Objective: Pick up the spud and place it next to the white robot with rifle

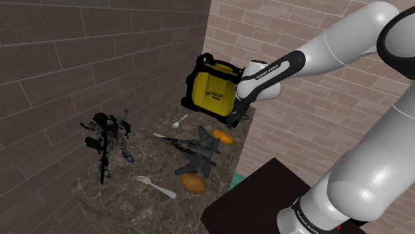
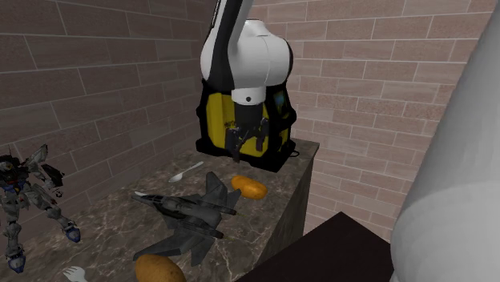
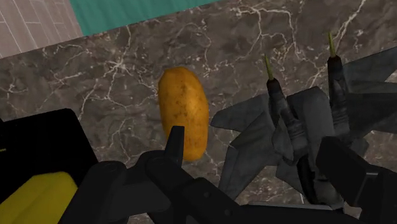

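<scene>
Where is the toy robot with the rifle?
In the shoulder view, the dark grey toy robot stands at the left edge of the dark marble counter by the brick wall, left of the grey toy jet, near the white fork.

We find the gripper (image 1: 234, 119) (image 2: 244, 152) (image 3: 257, 153) with its fingers spread, hanging in free air above a dark marble counter (image 1: 143, 159) (image 2: 120, 232) (image 3: 114, 76). Nothing lies between it and the potato (image 1: 225, 137) (image 2: 249, 187) (image 3: 183, 111) below.

A yellow and black case (image 1: 211, 93) (image 2: 216, 120) (image 3: 38, 191) stands close behind and blocks that side. A grey model jet (image 1: 196, 153) (image 2: 192, 212) (image 3: 305, 121) lies just beside the potato on the other side.

Past the jet, we see bare marble running to the robot toy with rifle (image 1: 106, 139) (image 2: 24, 200), which stands near a brown brick wall (image 1: 66, 66).

A white spoon (image 1: 179, 121) (image 2: 186, 171) lies near the case. A white fork (image 1: 154, 186) (image 2: 74, 274) and a second potato (image 1: 193, 183) (image 2: 159, 269) lie near the counter's front edge. The air above the jet is open.
</scene>
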Robot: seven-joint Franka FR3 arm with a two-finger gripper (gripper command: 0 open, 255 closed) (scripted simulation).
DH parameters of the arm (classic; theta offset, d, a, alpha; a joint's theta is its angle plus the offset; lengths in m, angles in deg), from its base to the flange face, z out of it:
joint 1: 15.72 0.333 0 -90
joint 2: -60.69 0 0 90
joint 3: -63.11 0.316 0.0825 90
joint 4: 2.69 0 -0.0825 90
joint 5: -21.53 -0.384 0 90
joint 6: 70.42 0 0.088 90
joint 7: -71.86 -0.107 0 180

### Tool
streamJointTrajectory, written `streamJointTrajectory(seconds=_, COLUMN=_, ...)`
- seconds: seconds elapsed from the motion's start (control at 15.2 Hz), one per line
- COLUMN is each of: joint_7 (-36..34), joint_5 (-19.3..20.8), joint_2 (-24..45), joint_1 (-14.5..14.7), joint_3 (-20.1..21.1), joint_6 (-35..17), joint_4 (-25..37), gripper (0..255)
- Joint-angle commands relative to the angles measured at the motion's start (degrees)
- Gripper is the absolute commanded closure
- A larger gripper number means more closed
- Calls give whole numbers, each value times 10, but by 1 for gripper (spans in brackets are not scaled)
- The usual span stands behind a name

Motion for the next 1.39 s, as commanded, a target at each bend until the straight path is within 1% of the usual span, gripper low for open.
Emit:
streamJointTrajectory(seconds=0.0, joint_7=32, joint_5=-18, joint_2=50, joint_1=-4, joint_3=0, joint_6=-34, joint_4=19, gripper=0)
streamJointTrajectory(seconds=0.33, joint_7=99, joint_5=-60, joint_2=170, joint_1=-25, joint_3=20, joint_6=-89, joint_4=89, gripper=0)
streamJointTrajectory(seconds=0.66, joint_7=146, joint_5=-78, joint_2=286, joint_1=-54, joint_3=46, joint_6=-124, joint_4=178, gripper=0)
streamJointTrajectory(seconds=1.19, joint_7=156, joint_5=-88, joint_2=353, joint_1=-67, joint_3=61, joint_6=-161, joint_4=210, gripper=0)
streamJointTrajectory(seconds=1.32, joint_7=156, joint_5=-88, joint_2=353, joint_1=-67, joint_3=61, joint_6=-161, joint_4=210, gripper=0)
